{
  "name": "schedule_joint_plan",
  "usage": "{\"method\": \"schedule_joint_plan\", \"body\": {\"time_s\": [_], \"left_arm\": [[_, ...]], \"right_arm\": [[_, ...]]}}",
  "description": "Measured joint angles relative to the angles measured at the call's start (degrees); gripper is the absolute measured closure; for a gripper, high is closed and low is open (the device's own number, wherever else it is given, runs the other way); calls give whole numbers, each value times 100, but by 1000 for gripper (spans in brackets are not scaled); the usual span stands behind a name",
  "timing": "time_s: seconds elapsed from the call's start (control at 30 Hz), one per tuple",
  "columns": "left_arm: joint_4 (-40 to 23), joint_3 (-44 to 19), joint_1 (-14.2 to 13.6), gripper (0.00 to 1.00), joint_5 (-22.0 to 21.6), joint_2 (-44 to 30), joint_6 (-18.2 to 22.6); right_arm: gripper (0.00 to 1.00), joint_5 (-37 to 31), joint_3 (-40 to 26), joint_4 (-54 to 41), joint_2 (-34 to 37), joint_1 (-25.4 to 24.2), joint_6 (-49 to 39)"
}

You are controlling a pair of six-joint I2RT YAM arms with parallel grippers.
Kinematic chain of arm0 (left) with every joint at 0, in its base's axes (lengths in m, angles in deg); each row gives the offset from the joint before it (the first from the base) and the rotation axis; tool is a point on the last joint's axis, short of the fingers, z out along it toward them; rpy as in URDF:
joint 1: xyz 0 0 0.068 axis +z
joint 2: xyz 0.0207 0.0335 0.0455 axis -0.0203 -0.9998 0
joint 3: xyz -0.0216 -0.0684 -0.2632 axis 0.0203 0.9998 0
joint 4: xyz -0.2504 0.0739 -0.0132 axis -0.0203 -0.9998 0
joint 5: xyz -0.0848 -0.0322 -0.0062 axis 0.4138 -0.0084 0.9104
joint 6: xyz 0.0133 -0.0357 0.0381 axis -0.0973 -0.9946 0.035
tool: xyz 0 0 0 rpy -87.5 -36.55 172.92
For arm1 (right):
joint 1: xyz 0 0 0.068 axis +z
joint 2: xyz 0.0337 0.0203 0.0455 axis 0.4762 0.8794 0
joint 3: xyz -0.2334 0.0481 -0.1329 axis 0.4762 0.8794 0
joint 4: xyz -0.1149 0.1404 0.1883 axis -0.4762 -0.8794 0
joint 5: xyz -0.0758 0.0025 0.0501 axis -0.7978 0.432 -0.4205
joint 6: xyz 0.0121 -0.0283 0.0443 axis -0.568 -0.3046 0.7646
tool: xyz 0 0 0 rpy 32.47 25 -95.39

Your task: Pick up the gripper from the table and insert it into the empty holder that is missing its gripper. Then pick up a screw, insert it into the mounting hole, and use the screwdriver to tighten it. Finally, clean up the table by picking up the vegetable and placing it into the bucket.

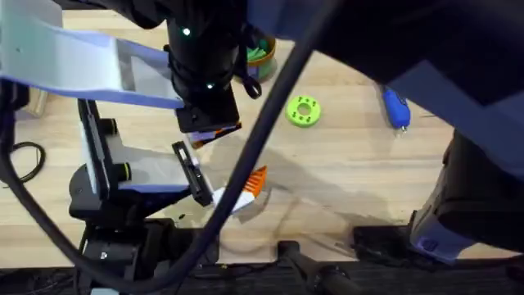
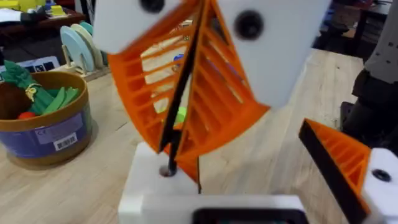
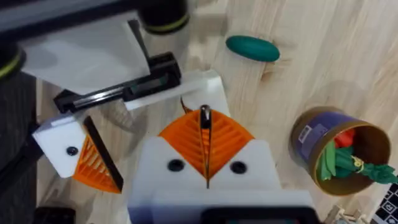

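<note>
Overhead: the right arm reaches across the middle, its hand (image 1: 214, 131) hanging over the left arm's tip. The screwdriver (image 1: 396, 109) lies on the bench (image 1: 352, 180) off to the right. A green disc (image 1: 304, 111) sits between it and the arms, and the bucket (image 1: 262, 56) peeks out behind the arm.

Left wrist: the left hand (image 2: 261, 186) is spread wide, with the white holder (image 2: 155, 186) and its orange finger on one side and another orange finger (image 2: 339, 165) on the other. The right hand (image 2: 180, 118) comes down with its orange pads pinched on a thin screw (image 2: 166, 163), tip right at the holder's hole. The bucket (image 2: 43, 118) has some toy vegetables in it. Its white label (image 2: 65, 144) has a barcode, but the print's unreadable.

Right wrist: pads closed on the screw (image 3: 205, 117), just above the holder (image 3: 199, 84). There's also a green oval thing (image 3: 252, 48) on the bench.
</note>
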Motion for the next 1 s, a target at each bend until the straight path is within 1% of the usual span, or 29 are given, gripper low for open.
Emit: {"method": "schedule_joint_plan", "body": {"time_s": [1.0], "left_arm": [[-3, 0, 0, 15, 2, 0, -7]], "right_arm": [[995, 17, 0, 91, 38, 0, 0]]}}
